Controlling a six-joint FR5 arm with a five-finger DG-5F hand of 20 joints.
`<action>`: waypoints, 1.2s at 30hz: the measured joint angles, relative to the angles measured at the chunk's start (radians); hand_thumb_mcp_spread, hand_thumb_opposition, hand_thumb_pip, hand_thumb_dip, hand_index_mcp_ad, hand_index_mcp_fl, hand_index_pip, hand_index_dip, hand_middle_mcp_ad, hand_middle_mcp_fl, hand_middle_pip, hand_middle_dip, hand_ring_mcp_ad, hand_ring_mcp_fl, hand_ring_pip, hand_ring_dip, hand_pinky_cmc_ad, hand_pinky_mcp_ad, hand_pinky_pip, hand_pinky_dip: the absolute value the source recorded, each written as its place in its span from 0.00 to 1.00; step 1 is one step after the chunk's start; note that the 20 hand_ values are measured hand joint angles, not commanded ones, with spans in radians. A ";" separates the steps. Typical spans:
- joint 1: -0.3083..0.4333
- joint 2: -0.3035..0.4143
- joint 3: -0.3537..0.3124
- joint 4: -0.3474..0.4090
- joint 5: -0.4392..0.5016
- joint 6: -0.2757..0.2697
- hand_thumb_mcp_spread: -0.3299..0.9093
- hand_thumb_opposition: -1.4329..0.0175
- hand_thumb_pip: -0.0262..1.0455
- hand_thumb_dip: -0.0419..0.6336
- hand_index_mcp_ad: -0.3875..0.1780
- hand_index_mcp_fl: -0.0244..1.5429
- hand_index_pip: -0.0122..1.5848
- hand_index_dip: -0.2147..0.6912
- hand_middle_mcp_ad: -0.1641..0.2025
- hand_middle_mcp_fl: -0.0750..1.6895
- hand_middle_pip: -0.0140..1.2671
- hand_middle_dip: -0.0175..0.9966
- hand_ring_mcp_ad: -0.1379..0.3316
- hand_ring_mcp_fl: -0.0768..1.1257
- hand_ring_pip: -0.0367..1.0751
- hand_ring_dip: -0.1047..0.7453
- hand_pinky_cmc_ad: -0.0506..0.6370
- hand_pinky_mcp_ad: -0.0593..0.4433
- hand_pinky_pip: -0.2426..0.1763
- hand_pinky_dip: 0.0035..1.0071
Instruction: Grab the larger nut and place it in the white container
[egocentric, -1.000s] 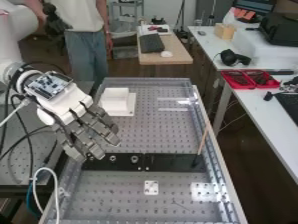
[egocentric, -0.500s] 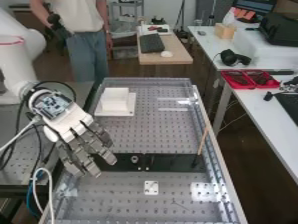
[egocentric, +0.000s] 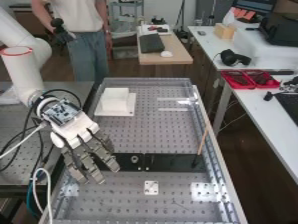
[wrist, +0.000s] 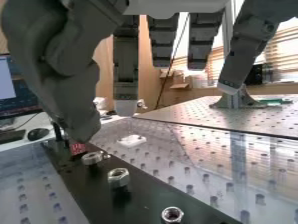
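Here, larger nut (wrist: 91, 158) beside hand (egocentric: 75, 132).

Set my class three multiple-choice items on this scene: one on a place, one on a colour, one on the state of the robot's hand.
1. Where is the white container?
A) On the wooden desk
B) On the perforated bench
C) In a red tray

2. What colour is the bar under the nuts?
A) White
B) Red
C) Black

3. How is the hand?
A) Open, holding nothing
B) Curled round a nut
C) Clamped on the white container

1: B, as the high view shows it standing on the holed metal surface.
2: C, as both views show a black bar.
3: A, as its fingers hang fairly straight above the nuts.
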 joint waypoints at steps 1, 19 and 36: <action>0.001 -0.005 -0.001 0.011 -0.004 -0.024 0.46 0.39 0.74 0.34 0.54 0.02 0.98 0.34 0.65 0.04 0.11 0.23 0.67 0.06 0.23 0.28 0.63 0.80 0.32 0.77; -0.023 -0.036 0.020 -0.007 -0.067 -0.062 0.52 0.35 0.81 0.43 0.50 0.02 0.98 0.34 0.65 0.04 0.11 0.21 0.66 0.06 0.26 0.24 0.63 0.77 0.32 0.82; -0.022 -0.082 0.024 0.024 -0.064 -0.044 0.52 0.35 0.80 0.45 0.50 0.02 0.98 0.39 0.65 0.05 0.11 0.22 0.66 0.06 0.26 0.24 0.62 0.77 0.33 0.82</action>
